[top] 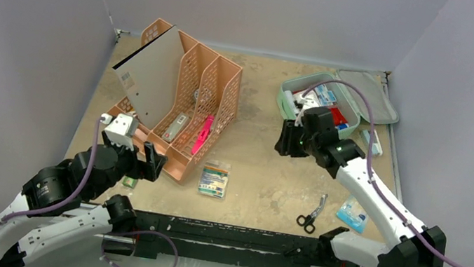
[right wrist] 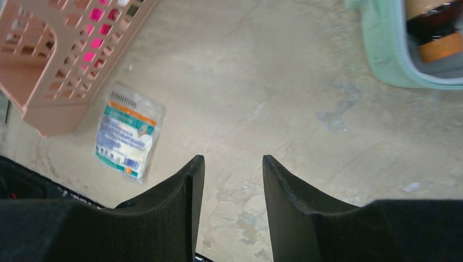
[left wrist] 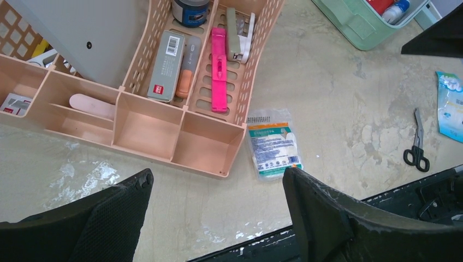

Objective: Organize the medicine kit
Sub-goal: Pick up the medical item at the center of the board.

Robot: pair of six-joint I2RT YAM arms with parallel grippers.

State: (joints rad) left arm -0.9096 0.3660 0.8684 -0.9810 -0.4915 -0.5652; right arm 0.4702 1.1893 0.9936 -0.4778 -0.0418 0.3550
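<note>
The mint-green medicine kit [top: 290, 88] lies open at the back right with its lid [top: 371, 97] folded back. Boxes and bottles fill it. Its corner shows in the right wrist view [right wrist: 385, 54] and the left wrist view [left wrist: 355, 24]. My right gripper [top: 288, 140] hovers just in front of the kit's left end. It is open and empty [right wrist: 233, 161] over bare table. My left gripper [top: 152, 160] is wide open and empty [left wrist: 217, 177], high by the front of the orange rack. A gauze packet [top: 214, 179] lies between the arms [left wrist: 272, 143] [right wrist: 126, 139].
The orange mesh rack [top: 187, 91] stands at the back left holding a grey board, a pink tool [left wrist: 218, 68] and small boxes. Black-handled scissors [top: 310, 215] and a blue-white packet [top: 354, 213] lie at the front right. A small box [top: 373, 141] lies right of the kit.
</note>
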